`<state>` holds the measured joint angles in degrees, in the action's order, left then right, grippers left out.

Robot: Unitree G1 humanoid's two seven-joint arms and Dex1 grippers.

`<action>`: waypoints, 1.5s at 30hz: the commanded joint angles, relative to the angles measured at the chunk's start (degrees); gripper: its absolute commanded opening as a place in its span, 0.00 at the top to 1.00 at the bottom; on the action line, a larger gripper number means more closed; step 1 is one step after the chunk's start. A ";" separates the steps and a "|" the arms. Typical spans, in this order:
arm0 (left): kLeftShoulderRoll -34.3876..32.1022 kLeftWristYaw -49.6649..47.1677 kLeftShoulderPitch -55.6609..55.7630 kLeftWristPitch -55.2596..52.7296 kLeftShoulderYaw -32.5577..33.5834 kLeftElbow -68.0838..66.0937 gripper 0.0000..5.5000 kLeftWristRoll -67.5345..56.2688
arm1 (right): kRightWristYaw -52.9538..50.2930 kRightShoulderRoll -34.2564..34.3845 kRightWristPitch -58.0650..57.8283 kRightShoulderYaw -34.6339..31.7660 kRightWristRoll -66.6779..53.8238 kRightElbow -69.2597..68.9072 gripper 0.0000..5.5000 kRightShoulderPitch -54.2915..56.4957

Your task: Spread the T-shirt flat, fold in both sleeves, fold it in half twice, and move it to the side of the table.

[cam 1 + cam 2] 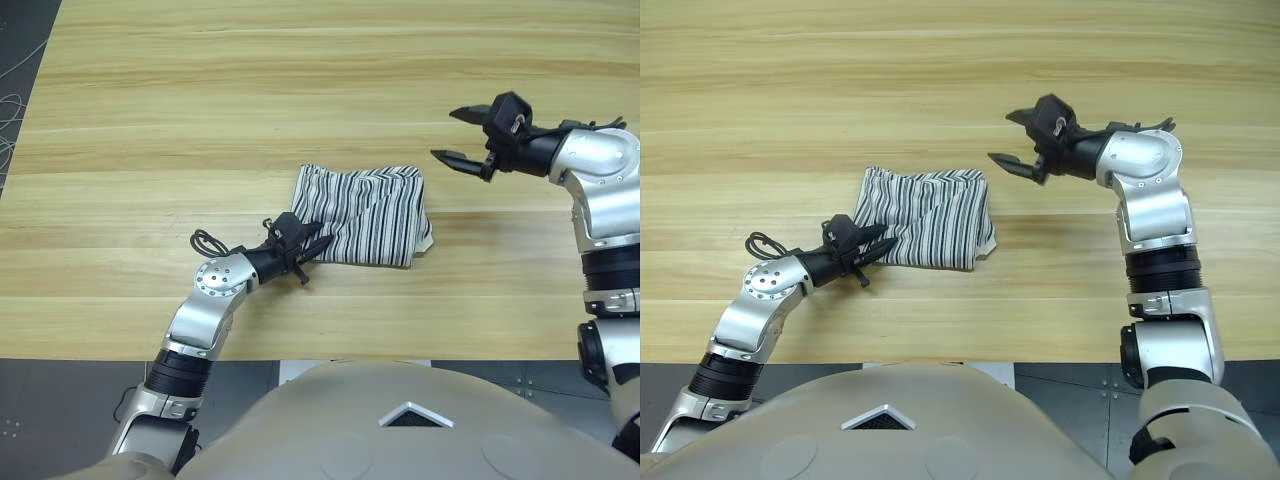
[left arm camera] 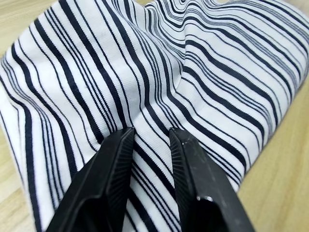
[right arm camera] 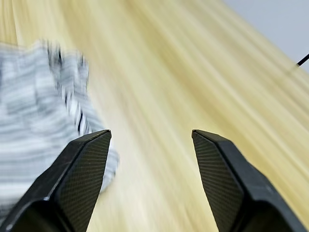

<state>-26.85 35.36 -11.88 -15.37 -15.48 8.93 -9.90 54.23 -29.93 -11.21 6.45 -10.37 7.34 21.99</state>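
T-shirt (image 1: 365, 215) lies as compact striped rectangle: spreading, sleeve folds and both halvings judged done. Left gripper (image 2: 149, 131) fingers nearly closed, resting on top of cloth. Right gripper (image 1: 443, 133) fingers spread wide, shirt corner near tips, untouched. Remaining: move to side of table (image 1: 200, 80).

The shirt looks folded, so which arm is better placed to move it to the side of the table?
Left, probably. The left gripper sits at the edge of the folded T-shirt; the right gripper hangs open, apart from it.
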 commanded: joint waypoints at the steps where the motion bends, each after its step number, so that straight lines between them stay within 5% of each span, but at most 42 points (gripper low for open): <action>1: -0.88 -0.47 -2.43 -3.29 -0.70 -2.65 0.75 1.92 | -0.81 5.39 -12.40 -1.05 -11.78 -11.90 0.44 -1.41; 10: -1.26 -0.66 -2.39 -4.33 0.24 0.03 0.75 1.28 | 1.27 6.82 -16.89 11.66 -10.14 -11.00 0.44 -8.84; 19: -1.31 -0.25 -2.09 -5.03 -0.15 1.04 0.75 1.57 | 0.73 11.73 -19.49 15.89 -9.02 -6.40 0.44 -7.35; 28: -1.42 -0.31 -2.83 -5.46 -0.41 2.43 0.75 1.55 | -4.60 16.49 -18.41 18.14 -2.81 5.41 0.44 -2.31; 34: -1.55 -0.34 -3.89 -5.50 -0.82 3.20 0.75 1.65 | -13.71 22.42 -13.67 12.97 0.27 19.47 0.44 3.46; 45: 0.39 -2.34 -2.95 -8.83 2.19 13.97 0.75 -2.92 | -13.29 20.23 -3.74 14.92 8.02 27.21 0.44 2.75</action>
<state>-27.00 34.28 -15.45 -22.00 -15.00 18.52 -11.12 42.03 -6.53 -14.25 20.56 -5.74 31.80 26.40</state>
